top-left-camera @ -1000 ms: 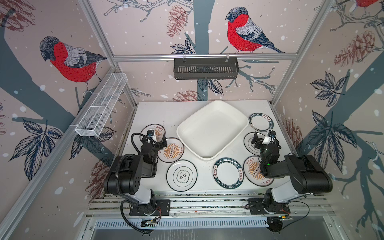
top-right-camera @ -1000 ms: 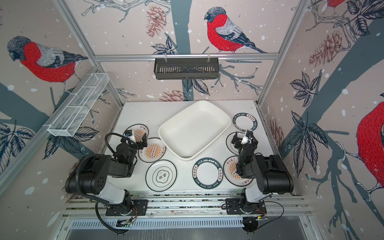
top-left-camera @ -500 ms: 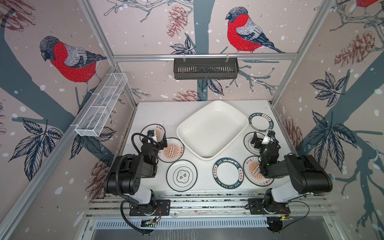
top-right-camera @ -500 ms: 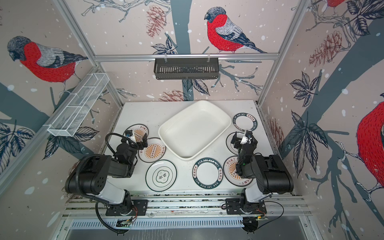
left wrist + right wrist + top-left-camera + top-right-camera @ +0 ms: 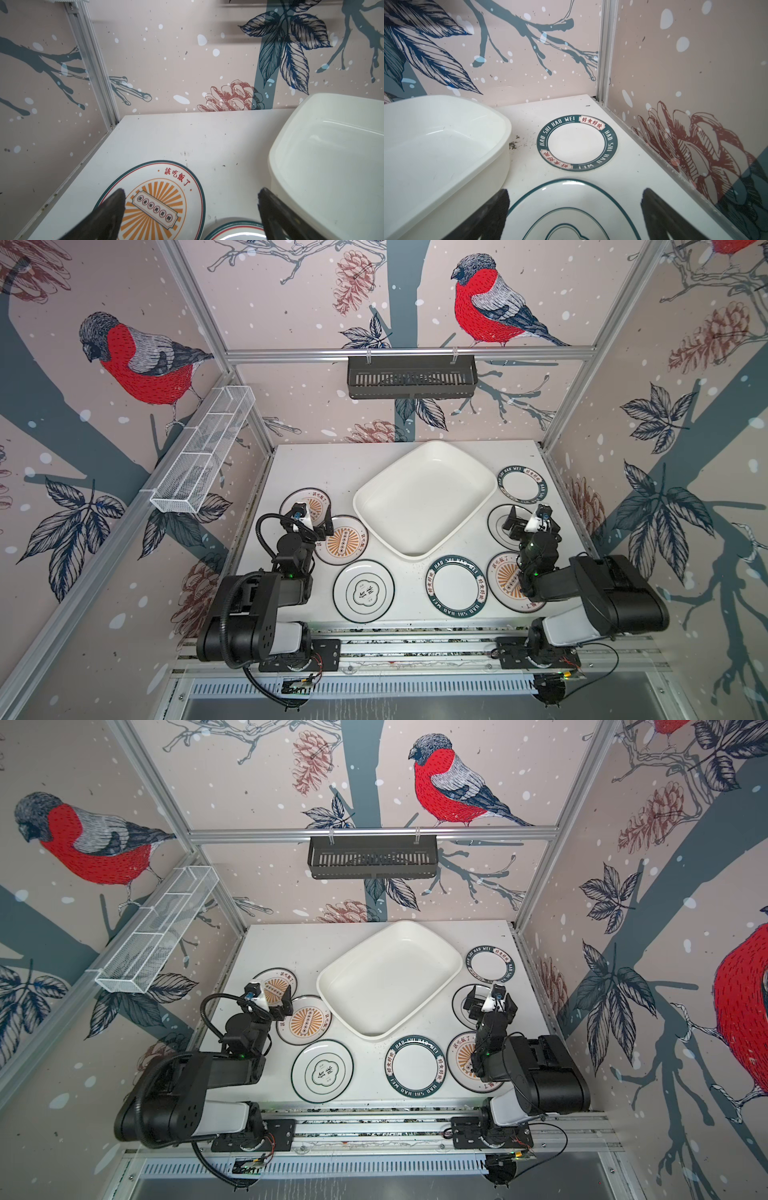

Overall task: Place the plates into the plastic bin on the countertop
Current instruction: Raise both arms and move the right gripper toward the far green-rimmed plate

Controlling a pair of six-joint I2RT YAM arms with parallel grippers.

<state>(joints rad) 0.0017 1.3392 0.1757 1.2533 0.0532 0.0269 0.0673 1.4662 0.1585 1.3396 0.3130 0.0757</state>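
The plastic bin [image 5: 424, 499] [image 5: 388, 977] sits empty and angled mid-countertop [image 5: 316, 464]. Several plates lie flat around it. On the left are two sunburst plates [image 5: 343, 541] [image 5: 158, 199] and an emblem plate [image 5: 363, 591]. On the right are two green-rimmed plates [image 5: 456, 587] [image 5: 577, 143], a sunburst plate [image 5: 505, 585] and an emblem plate [image 5: 571, 207]. My left gripper [image 5: 311, 519] [image 5: 192, 191] hovers open over the far-left sunburst plate. My right gripper [image 5: 528, 522] [image 5: 575, 191] hangs open above the right emblem plate. Neither holds anything.
A black slotted basket [image 5: 411, 377] hangs on the back wall. A white wire rack [image 5: 203, 456] is fixed along the left wall. Patterned walls and aluminium posts close in the countertop on three sides. Dark crumbs [image 5: 513, 144] lie beside the bin.
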